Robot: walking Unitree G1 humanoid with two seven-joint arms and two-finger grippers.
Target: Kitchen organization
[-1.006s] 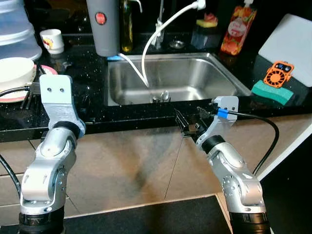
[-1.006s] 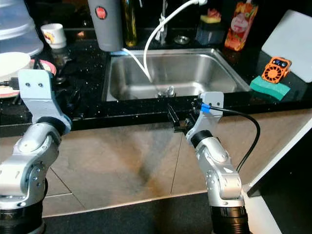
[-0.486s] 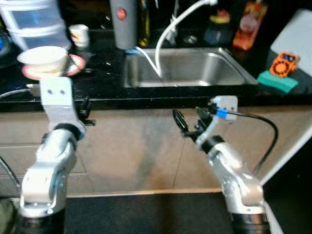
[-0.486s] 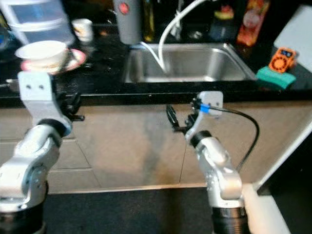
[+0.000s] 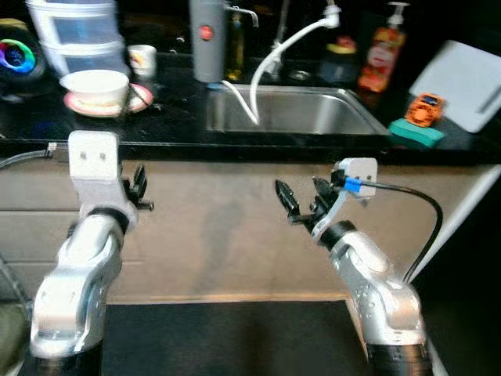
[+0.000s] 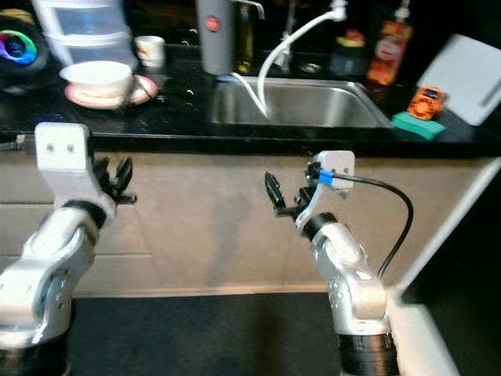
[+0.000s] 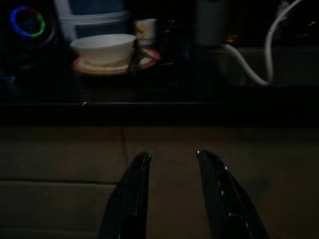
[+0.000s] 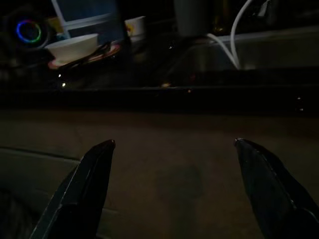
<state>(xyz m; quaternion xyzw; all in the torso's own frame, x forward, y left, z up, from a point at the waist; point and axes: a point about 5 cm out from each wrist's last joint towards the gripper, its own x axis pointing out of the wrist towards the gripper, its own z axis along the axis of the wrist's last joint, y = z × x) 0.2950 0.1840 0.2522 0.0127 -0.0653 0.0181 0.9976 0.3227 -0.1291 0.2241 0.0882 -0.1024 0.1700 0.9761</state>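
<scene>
A black counter (image 5: 176, 117) runs across the view with a steel sink (image 5: 313, 119) set in it. A white bowl (image 5: 95, 81) sits on a pink-rimmed plate (image 5: 144, 96) at the counter's left, with a small printed cup (image 5: 142, 59) behind it. My left gripper (image 5: 139, 188) is raised in front of the cabinet face below the counter edge, open and holding nothing (image 7: 173, 155). My right gripper (image 5: 301, 196) hangs at the same height below the sink, its fingers spread wide and holding nothing (image 8: 174, 144).
A grey bottle (image 5: 207, 39), a white hose (image 5: 270, 59) and an orange bottle (image 5: 378, 59) stand around the sink. At the right lie a green sponge (image 5: 415, 135), an orange fan (image 5: 427, 108) and a white board (image 5: 462, 74). Clear containers (image 5: 74, 31) are stacked at the far left. A dark mat (image 5: 227, 337) covers the floor.
The camera has drawn back from the counter, so counter and sink sit higher and farther. Both grippers now hang before the cabinet face instead of at the counter edge. Nothing taken hold of.
</scene>
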